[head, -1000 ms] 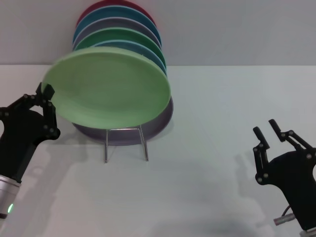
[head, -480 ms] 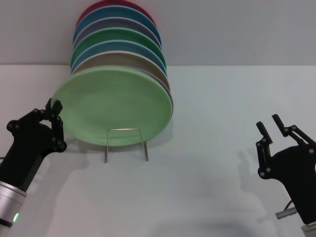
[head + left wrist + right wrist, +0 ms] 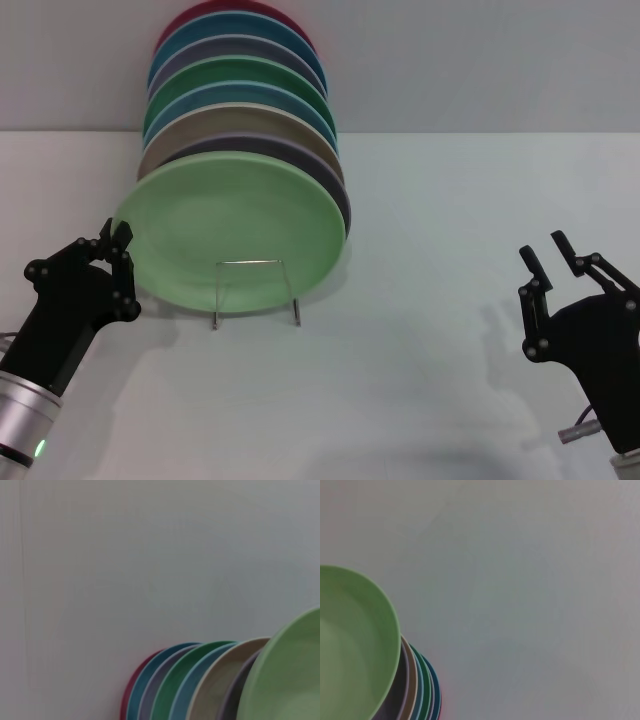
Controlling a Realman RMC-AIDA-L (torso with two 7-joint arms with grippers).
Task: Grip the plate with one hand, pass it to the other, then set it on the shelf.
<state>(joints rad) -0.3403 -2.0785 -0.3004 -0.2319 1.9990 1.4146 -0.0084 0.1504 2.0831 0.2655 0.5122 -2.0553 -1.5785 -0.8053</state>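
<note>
The light green plate (image 3: 235,225) stands tilted in the front slot of the silver wire shelf (image 3: 292,298), leaning against the other plates. My left gripper (image 3: 116,234) is at the plate's lower left rim, its fingers closed around the edge. My right gripper (image 3: 541,251) is open and empty, low at the right, well apart from the shelf. The plate also shows in the left wrist view (image 3: 295,675) and in the right wrist view (image 3: 350,640).
Several other plates (image 3: 240,90) stand in a row behind the green one: lavender, beige, blue, dark green and red. The white table (image 3: 430,330) runs to a pale wall behind the shelf.
My left gripper has lowered the green plate down and right from in front of the stack into the shelf's front slot. The right gripper has held almost still.
</note>
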